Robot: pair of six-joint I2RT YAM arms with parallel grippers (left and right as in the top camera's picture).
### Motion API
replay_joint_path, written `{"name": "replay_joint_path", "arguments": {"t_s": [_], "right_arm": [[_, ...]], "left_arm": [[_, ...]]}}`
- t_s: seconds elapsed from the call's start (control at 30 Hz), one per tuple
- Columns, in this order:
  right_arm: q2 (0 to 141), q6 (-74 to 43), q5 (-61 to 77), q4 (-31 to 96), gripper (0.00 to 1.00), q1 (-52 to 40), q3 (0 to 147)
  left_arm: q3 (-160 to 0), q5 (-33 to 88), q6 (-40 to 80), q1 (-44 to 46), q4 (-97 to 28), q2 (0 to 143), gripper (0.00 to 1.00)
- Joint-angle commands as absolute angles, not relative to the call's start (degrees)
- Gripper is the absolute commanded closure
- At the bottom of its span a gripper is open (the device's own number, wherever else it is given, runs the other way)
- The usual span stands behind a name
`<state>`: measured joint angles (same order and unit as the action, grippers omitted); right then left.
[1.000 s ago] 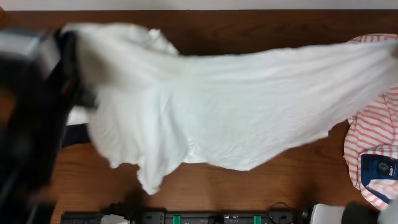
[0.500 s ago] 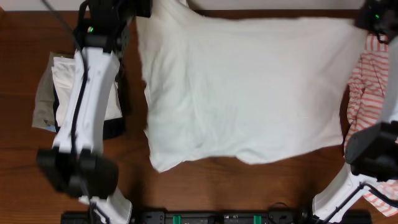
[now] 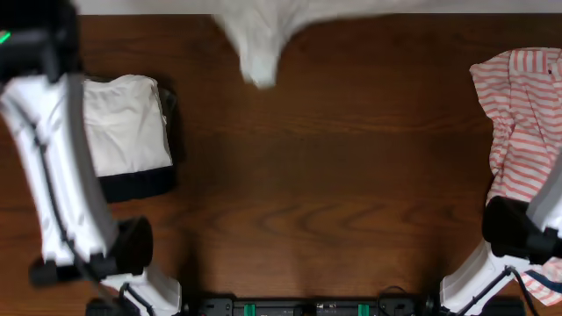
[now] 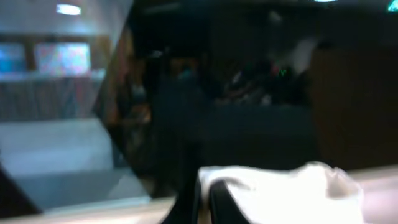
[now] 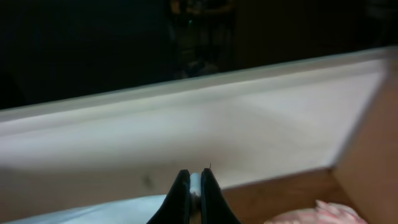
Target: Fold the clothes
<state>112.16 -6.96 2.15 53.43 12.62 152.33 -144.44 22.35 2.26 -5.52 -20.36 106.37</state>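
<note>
White garment [image 3: 259, 48] droops bunched (blurred) along far edge.

I see a plain white T-shirt [image 3: 262, 39] at top centre, a coral-and-white striped garment [image 3: 522, 114] at the right edge, and a white folded piece [image 3: 127, 123] over black cloth [image 3: 139, 184] at left. The table [image 3: 334, 202] is dark brown wood grain.

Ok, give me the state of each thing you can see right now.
white shirt: held, mostly out of view
left gripper: shut on the white shirt
right gripper: shut on the white shirt
striped shirt: crumpled, not folded
clothes stack: folded, white on top
</note>
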Motion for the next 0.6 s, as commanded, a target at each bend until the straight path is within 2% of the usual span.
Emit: {"name": "replay_joint_path", "arguments": {"t_s": [0.0, 0.07, 0.1, 0.3, 0.43, 0.57], "right_arm": [[113.4, -5.13, -3.36, 59.96, 0.99, 13.32, 152.09], [113.58, -5.02, -5.06, 64.75, 0.99, 13.32, 151.09], [113.58, -4.54, -7.49, 69.3, 0.99, 13.43, 149.38], [113.58, -3.73, -13.96, 82.0, 0.99, 14.52, 140.64], [113.58, -3.53, -14.0, 85.69, 0.99, 15.79, 131.87], [113.58, -3.7, -13.96, 87.48, 0.99, 17.08, 122.96]], "left_arm": [[-146.23, 31.68, 3.7, -5.37, -32.56, 105.3, 0.94], [-146.23, 32.62, 3.49, -5.32, -43.29, 104.95, 0.94], [-146.08, 32.56, 1.43, -5.34, -55.27, 105.06, 0.94], [-142.15, 29.65, -6.74, -5.34, -86.13, 106.45, 0.94], [-137.53, 25.47, -8.21, -5.34, -96.71, 106.78, 0.94], [-132.57, 24.82, -8.14, -5.34, -96.79, 106.39, 0.94]]}}
